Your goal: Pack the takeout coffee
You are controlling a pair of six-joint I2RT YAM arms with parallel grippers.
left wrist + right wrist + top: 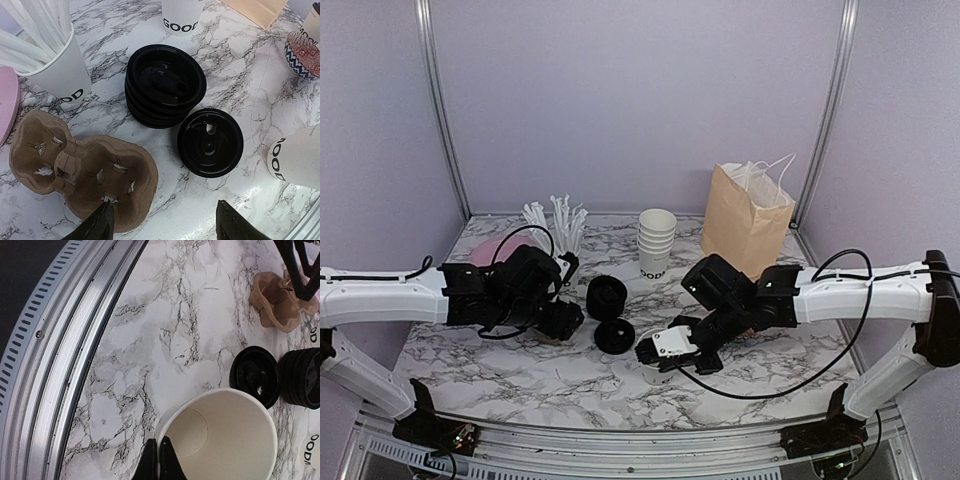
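My right gripper (160,460) is shut on the rim of a takeout coffee cup (225,435), one finger inside and one outside. The cup is white with black letters, has no lid on and looks empty inside. In the top view the right gripper (655,352) and cup (657,372) are near the table's front middle. A single black lid (210,142) lies beside a stack of black lids (165,82). My left gripper (162,222) hangs open over the marble between a brown cardboard carrier (80,165) and the single lid. The brown bag (745,218) stands open at the back right.
A stack of lidless white cups (657,240) stands at the back middle. A white cup of wrapped straws (55,65) is at the back left beside a pink object (5,100). A patterned bowl (302,52) sits to the right. The metal front rail (75,340) borders the table.
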